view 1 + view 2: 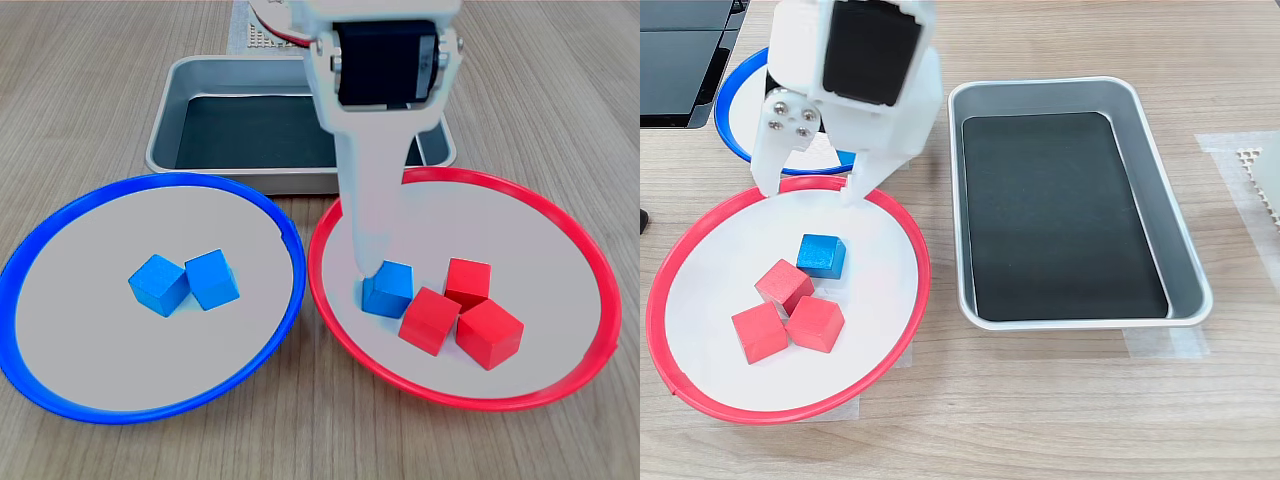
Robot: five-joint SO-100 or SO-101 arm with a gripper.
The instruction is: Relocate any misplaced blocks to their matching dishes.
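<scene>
Hovering with fingers (808,185) spread wide above the stray blue block (388,289) inside the red-rimmed plate (560,385), seemingly ready for grasping.

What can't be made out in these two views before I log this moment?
- Gripper: in the first exterior view the white finger hides the far side of the blue cube on the red-rimmed plate; grip or contact cannot be told.
- Blue-rimmed plate: in the second exterior view the arm covers most of it, hiding its two blue cubes.
- Silver tray: in the first exterior view the arm covers its right part.
</scene>
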